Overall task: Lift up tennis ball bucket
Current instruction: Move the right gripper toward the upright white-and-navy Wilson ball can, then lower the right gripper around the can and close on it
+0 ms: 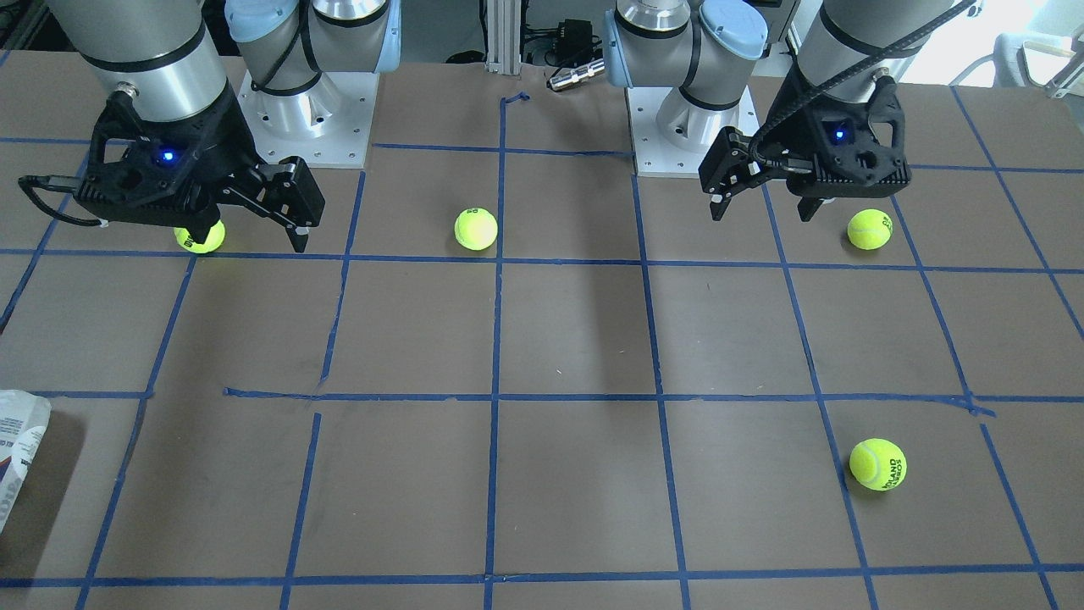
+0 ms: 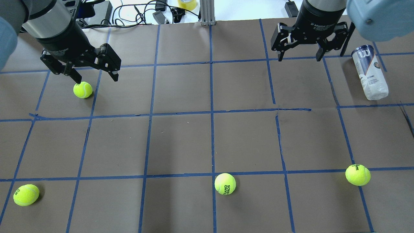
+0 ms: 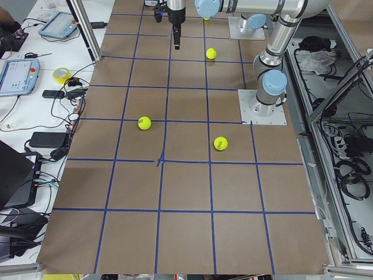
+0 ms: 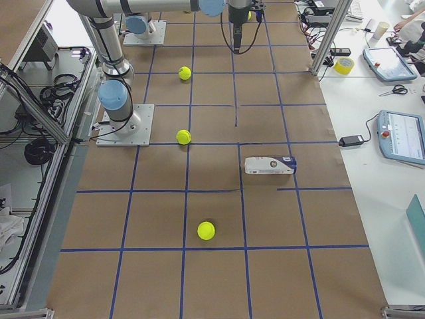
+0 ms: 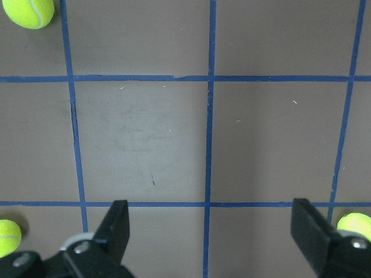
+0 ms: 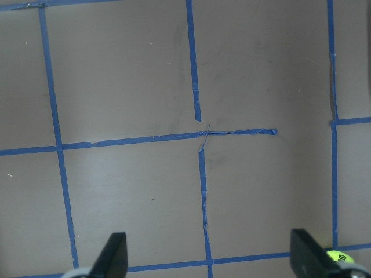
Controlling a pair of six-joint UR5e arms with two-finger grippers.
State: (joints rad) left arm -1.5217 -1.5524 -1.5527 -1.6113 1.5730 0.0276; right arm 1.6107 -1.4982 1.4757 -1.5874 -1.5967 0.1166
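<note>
The tennis ball bucket (image 2: 370,72) is a clear can with a navy-and-white label. It lies on its side at the far right of the table, navy rim pointing away from the robot. It also shows at the left edge of the front-facing view (image 1: 21,453) and in the exterior right view (image 4: 269,165). My right gripper (image 2: 299,58) is open and empty, raised above the table to the left of the bucket, apart from it. My left gripper (image 2: 97,78) is open and empty over the far left. Neither wrist view shows the bucket.
Several loose tennis balls lie on the brown, blue-taped table (image 2: 181,142): one below the left gripper (image 2: 82,90), one near left (image 2: 26,194), one near centre (image 2: 225,183), one near right (image 2: 358,174). Cables and a tape roll (image 2: 187,4) lie beyond the far edge.
</note>
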